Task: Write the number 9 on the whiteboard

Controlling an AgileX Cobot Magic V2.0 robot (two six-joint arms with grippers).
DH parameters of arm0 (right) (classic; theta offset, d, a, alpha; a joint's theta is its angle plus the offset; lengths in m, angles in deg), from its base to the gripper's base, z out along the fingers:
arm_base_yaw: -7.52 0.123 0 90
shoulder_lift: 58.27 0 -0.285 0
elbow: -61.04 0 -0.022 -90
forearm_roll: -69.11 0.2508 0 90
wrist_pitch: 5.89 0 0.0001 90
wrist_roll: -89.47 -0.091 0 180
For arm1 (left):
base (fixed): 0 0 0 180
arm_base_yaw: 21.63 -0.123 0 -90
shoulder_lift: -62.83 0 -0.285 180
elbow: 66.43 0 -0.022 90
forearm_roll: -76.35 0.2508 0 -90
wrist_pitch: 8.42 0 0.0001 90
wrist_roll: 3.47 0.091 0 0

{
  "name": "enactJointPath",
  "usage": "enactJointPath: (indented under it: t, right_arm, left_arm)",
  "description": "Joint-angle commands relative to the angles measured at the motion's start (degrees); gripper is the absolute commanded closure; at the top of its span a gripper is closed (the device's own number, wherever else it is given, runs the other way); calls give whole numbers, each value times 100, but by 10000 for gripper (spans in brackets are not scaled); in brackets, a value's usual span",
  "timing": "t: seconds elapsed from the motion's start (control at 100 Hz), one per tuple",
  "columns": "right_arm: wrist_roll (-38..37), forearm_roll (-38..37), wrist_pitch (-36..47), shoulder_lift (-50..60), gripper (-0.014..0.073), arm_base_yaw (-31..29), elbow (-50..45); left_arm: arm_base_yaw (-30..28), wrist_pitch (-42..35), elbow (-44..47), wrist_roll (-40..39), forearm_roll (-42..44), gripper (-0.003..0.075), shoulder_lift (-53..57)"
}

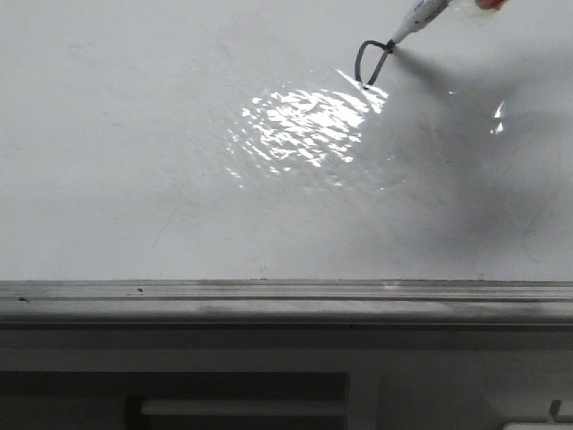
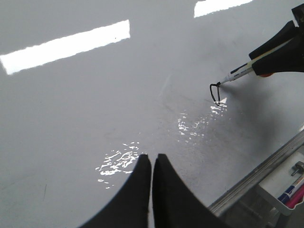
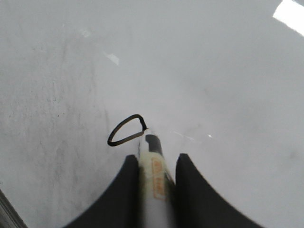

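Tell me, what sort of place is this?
Probably a lab or workshop bench: a whiteboard lies flat, the right tool draws on it with a marker, and spare markers sit in a tray beside.

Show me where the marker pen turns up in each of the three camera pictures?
Front view: the marker enters at the top right corner, tip down-left on the whiteboard.
Left wrist view: the marker is at the upper right, held by the right gripper.
Right wrist view: the marker is at bottom centre between the fingers.
Shared landmark: the drawn loop at the tip.
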Motion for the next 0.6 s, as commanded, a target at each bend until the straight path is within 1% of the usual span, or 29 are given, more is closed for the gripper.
enactJointPath:
  t: [0.0,0.09,0.16,0.29,0.37,0.48,0.59]
  right_arm:
    - [-8,-73,-265,-36,635,-64,150]
    - [-8,228,-690,-3,635,7,12]
    - [-8,396,-850,101,635,177,-222]
    - [-8,667,-871,317,634,582,-770]
    - [-106,670,-843,358,634,676,-1028]
    - [-162,590,-742,358,635,676,-1040]
    - [-162,578,-572,485,635,676,-777]
  left_arm:
    - [-19,-413,-176,-67,-127,741,-43]
    - [-19,-413,-176,-67,-138,741,-43]
    - [-19,-413,-176,-67,-138,741,-43]
    - [-19,-413,-176,-67,-183,741,-43]
    - [-19,-413,-144,-67,-250,741,-43]
    - [-19,-439,5,-67,-316,741,-43]
    - [-19,-523,226,-67,-545,741,-53]
